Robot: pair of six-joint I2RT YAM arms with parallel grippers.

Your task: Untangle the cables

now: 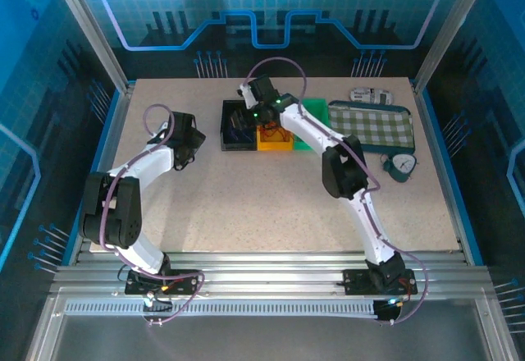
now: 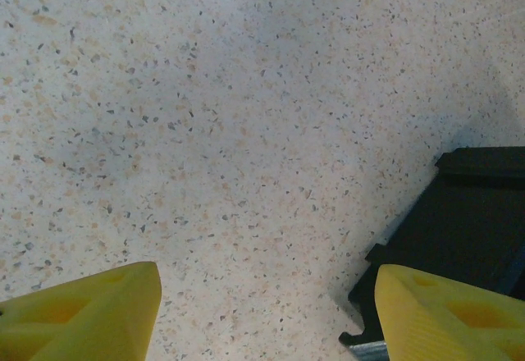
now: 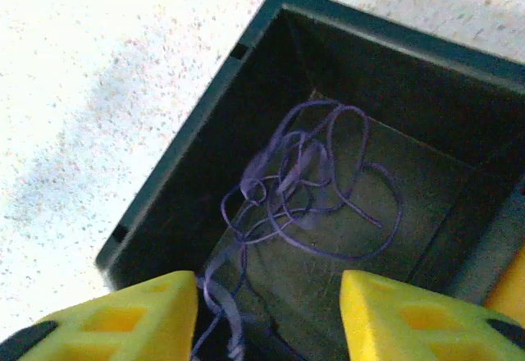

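Observation:
A loose tangle of thin blue-purple cables (image 3: 308, 185) lies on the floor of a black bin (image 3: 197, 139). My right gripper (image 3: 269, 283) hovers above that bin, open, its yellow fingers (image 3: 148, 312) apart; one blurred strand runs down close beside the left finger, and nothing is pinched between them. From above, the right gripper (image 1: 250, 102) sits over the black bin (image 1: 226, 127). My left gripper (image 2: 267, 275) is open over bare speckled table, with a corner of the black bin (image 2: 467, 221) beside its right finger. From above, the left gripper (image 1: 187, 143) stands left of the bin.
An orange bin (image 1: 275, 139) and a green bin (image 1: 316, 107) stand in a row right of the black one. A checked pouch (image 1: 369, 127), a small white item (image 1: 371, 96) and a teal dial-like object (image 1: 402, 164) lie at the back right.

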